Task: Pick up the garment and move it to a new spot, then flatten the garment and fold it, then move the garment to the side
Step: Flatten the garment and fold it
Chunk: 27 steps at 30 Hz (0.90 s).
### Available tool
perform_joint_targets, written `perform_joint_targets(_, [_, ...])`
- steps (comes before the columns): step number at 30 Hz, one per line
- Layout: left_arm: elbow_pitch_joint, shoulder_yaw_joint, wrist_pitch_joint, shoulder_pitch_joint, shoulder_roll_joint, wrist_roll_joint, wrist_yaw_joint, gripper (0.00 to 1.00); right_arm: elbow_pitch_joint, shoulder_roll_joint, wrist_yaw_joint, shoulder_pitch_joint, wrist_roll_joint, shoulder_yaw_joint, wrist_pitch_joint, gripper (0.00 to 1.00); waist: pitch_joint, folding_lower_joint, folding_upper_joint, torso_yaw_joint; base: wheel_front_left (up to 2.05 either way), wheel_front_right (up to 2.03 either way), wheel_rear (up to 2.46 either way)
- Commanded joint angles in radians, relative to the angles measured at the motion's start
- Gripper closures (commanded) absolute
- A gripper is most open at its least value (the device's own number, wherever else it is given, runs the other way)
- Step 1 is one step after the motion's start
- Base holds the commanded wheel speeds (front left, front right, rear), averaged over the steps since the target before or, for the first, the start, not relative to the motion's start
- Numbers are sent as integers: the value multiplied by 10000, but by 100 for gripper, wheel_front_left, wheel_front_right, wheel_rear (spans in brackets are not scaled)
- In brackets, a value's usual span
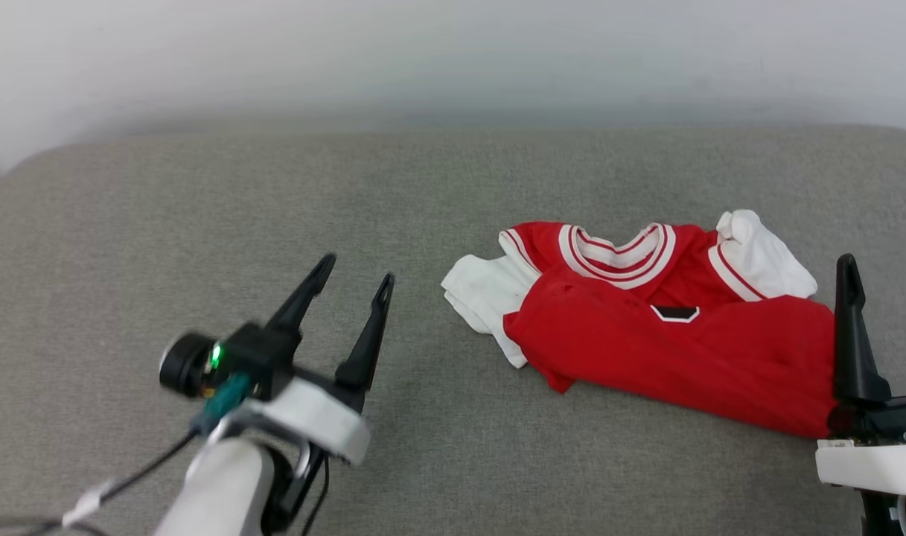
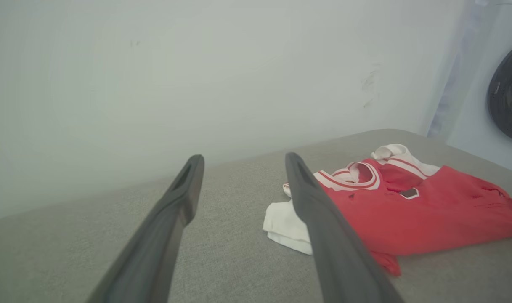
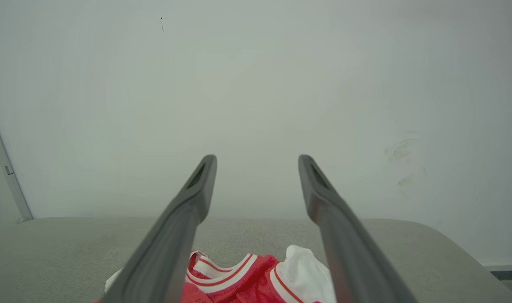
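Note:
The garment [image 1: 661,335] lies folded on the grey cushion, right of centre: red body, white sleeves, striped collar uppermost, small black patch showing. Its lettering and number are hidden. My left gripper [image 1: 354,269] is open, over bare cushion to the left of the garment, apart from it. My right gripper [image 1: 884,264] is open at the garment's right edge, at the head view's right border. In the left wrist view the garment [image 2: 407,210] sits beyond the open left gripper [image 2: 243,162]. In the right wrist view the collar and a white sleeve of the garment [image 3: 256,280] show between the open fingers of the right gripper [image 3: 258,162].
The grey cushion [image 1: 274,193] spreads wide, backed by a pale wall [image 1: 453,59]. A white washing machine with a dark round door [image 2: 506,92] stands past the cushion's end in the left wrist view. The cushion's left half is bare fabric.

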Motion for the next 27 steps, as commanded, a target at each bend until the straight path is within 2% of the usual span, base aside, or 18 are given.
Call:
perform_joint_targets(1, [-1,-293,287,-515,270,-108,-12,0,-56,60,-3,-149,-114,-54,-6,0,238,0,-1,-153,0,0,0])
perform_joint_targets(6, [-4,-1847,2325,-2963,1579,-1493,-5,0,-173,226,-3,-374,-275,-65,4,0,868,0,-1,-486,0,0,0])
perform_joint_targets(12, [547,-3799,6146,-5806,2988,-3717,1,0,-87,529,-3,-643,-396,81,-128,0,1642,0,-1,-1041,0,0,0])
perform_joint_targets(17, [1089,-4894,8736,-7221,3697,-5497,1,0,169,724,-3,-801,-589,352,-310,0,2158,0,-1,-1578,0,0,0])
perform_joint_targets(21, [1454,-5506,9806,-7827,4082,-6128,-1,0,394,824,-3,-870,-587,463,-395,0,2555,0,-1,-1954,0,0,0])
perform_joint_targets(27, [2050,-6017,10072,-8096,4304,-6589,1,0,652,916,-3,-1070,-529,579,-522,0,2998,0,-1,-2340,0,0,0])
